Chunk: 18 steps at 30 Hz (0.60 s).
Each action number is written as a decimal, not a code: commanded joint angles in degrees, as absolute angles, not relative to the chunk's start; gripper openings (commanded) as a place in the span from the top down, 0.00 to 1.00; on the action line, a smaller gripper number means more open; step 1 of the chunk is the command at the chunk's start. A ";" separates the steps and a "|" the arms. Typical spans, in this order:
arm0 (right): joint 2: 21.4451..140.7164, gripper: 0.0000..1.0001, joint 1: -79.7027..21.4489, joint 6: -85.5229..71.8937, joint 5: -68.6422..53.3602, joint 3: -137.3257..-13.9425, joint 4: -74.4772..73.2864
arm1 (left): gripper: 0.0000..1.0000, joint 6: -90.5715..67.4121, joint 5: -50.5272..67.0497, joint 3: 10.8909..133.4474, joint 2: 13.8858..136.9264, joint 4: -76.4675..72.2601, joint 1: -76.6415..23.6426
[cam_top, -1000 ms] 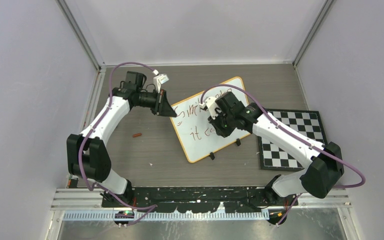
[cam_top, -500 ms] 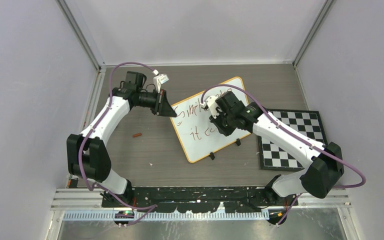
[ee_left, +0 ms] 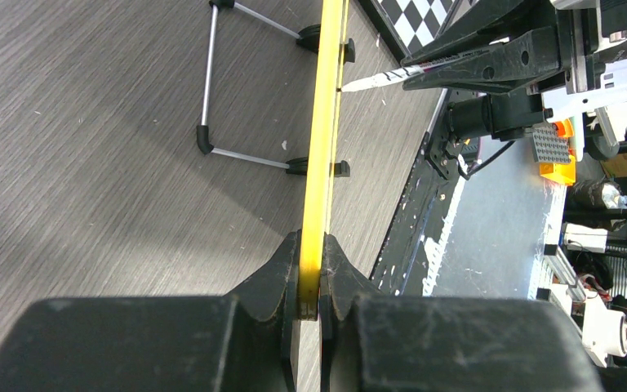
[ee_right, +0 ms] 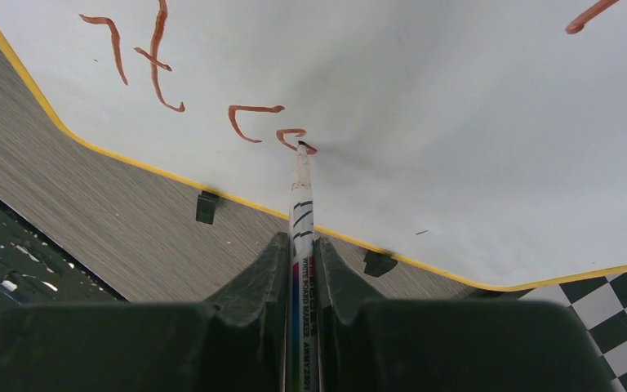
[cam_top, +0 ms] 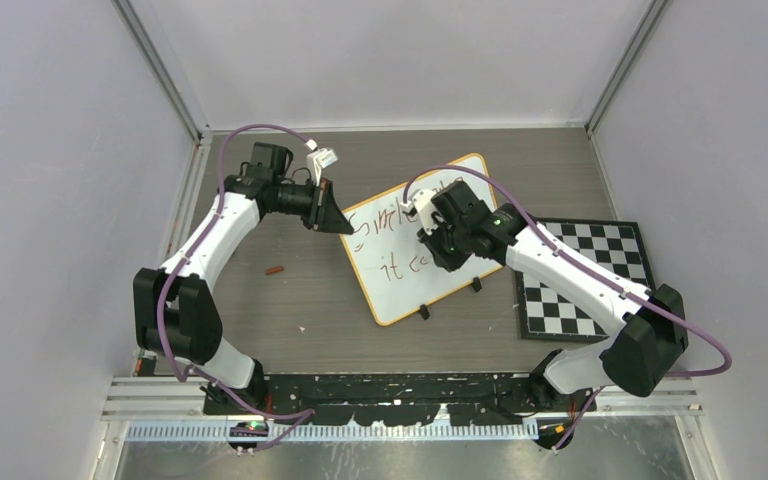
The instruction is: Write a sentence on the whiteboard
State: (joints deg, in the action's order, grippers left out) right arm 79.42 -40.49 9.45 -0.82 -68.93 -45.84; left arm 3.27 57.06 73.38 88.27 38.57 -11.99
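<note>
Right wrist view: the marker (ee_right: 302, 204) is seen clamped between the narrow fingers of the right gripper (ee_right: 302, 245). Its barrel runs straight ahead of the claw, so that the tip is pressed on the whiteboard (ee_right: 457, 106) at the end of a half-formed letter. The sentence (ee_right: 253, 108) is spread ahead and to the left of that tip, with "it c" readable on the lower line, so the writing is judged unfinished. In the left wrist view the board's yellow rim is pinched edge-on between the closed fingers of the left gripper (ee_left: 312, 245), and the board is thereby steadied against the push of the pen. A checkered mat (ee_right: 620, 314) is glimpsed to the lower right of the right claw
</note>
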 commanded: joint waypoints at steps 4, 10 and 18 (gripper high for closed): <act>78.51 1.00 -41.23 8.09 -2.11 -71.01 -40.34 | 1.00 4.92 53.88 74.53 87.67 38.93 -11.69; 78.24 1.00 -41.52 8.04 -2.26 -70.92 -41.14 | 1.00 4.97 53.94 74.40 87.53 38.85 -11.71; 74.52 1.00 -40.33 8.97 -4.20 -70.21 -44.01 | 1.00 5.27 53.96 74.00 87.08 39.01 -11.69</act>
State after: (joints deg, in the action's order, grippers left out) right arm 78.74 -41.01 8.84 -2.57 -68.93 -45.04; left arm 3.36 57.08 73.38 88.27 38.57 -11.99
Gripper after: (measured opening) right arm 0.194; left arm 0.089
